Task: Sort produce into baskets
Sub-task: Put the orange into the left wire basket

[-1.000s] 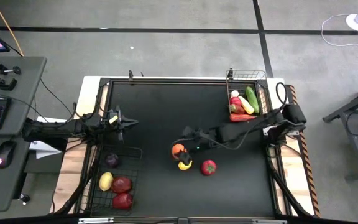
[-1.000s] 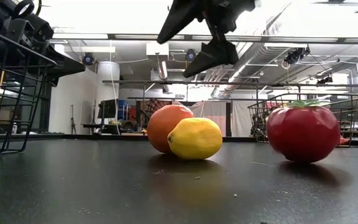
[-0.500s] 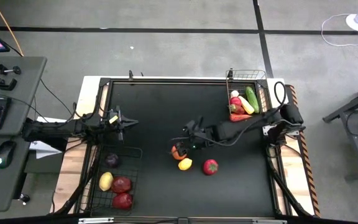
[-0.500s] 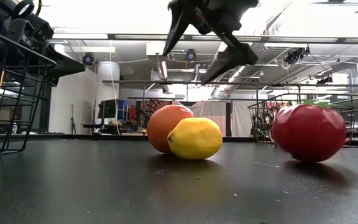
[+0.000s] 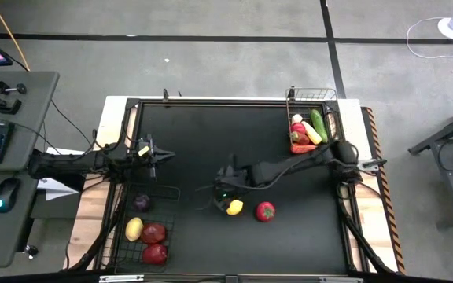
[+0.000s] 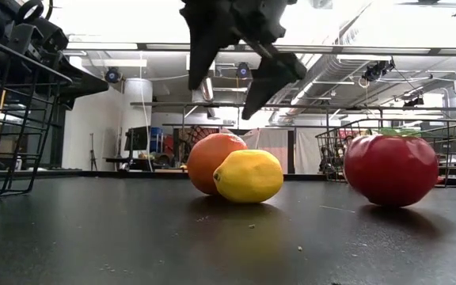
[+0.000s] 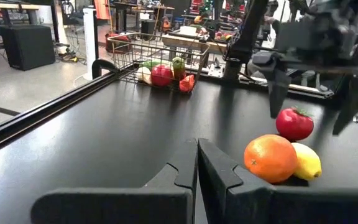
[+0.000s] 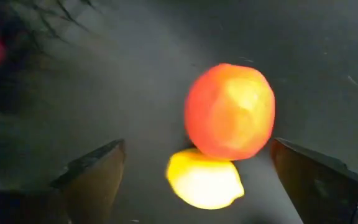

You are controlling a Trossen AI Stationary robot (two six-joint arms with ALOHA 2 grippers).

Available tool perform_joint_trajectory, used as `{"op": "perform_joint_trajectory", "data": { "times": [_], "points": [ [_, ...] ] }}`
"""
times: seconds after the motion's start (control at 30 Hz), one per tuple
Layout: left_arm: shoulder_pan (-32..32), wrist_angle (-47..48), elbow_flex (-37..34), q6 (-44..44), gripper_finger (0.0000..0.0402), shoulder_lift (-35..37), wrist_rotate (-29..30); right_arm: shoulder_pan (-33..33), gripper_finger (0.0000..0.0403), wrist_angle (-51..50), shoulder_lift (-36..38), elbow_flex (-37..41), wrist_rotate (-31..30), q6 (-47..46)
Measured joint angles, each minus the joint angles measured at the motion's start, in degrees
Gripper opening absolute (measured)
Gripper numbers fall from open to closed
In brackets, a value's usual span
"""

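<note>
- Produce lies in three places: we see a round orange fruit (image 6: 216,162) touching a yellow lemon (image 6: 248,176) near the middle of the black desk (image 5: 203,141), with a red tomato (image 6: 389,169) a little apart from them.
- Our right gripper (image 6: 232,67) hangs just above the orange and lemon, its fingers (image 8: 95,171) spread wide apart with nothing between them; from the right wrist both fruits sit in the gap below.
- Our left gripper (image 7: 197,163) waits over the left side of the desk, just above the dark black wire basket (image 5: 166,191), and its fingers are pressed together, holding nothing.
- That dark basket at the near left corner holds a dark purple round fruit (image 5: 141,202), a yellow one (image 5: 134,229) and two red ones (image 5: 154,242).
- A lighter metallic wire basket (image 5: 313,95) at the far right corner holds a green cucumber (image 5: 318,124), a pale yellow corn (image 5: 311,132) and red and orange pieces we cannot tell apart.
</note>
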State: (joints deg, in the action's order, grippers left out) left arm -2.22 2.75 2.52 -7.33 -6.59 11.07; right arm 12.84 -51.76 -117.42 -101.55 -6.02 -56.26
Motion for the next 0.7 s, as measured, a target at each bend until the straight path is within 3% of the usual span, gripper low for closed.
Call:
{"op": "perform_joint_trajectory", "data": {
  "times": [0.2,0.7],
  "points": [
    [0.0,0.0,0.0,0.0,0.0000,0.0,0.0,0.0,0.0390,-8.5,-5.2,-6.9,-5.5,2.1],
    [0.0,0.0,0.0,0.0,0.0000,0.0,0.0,-0.9,0.0390,-5.7,-13.1,-7.1,-5.6,8.8]
  ]
}}
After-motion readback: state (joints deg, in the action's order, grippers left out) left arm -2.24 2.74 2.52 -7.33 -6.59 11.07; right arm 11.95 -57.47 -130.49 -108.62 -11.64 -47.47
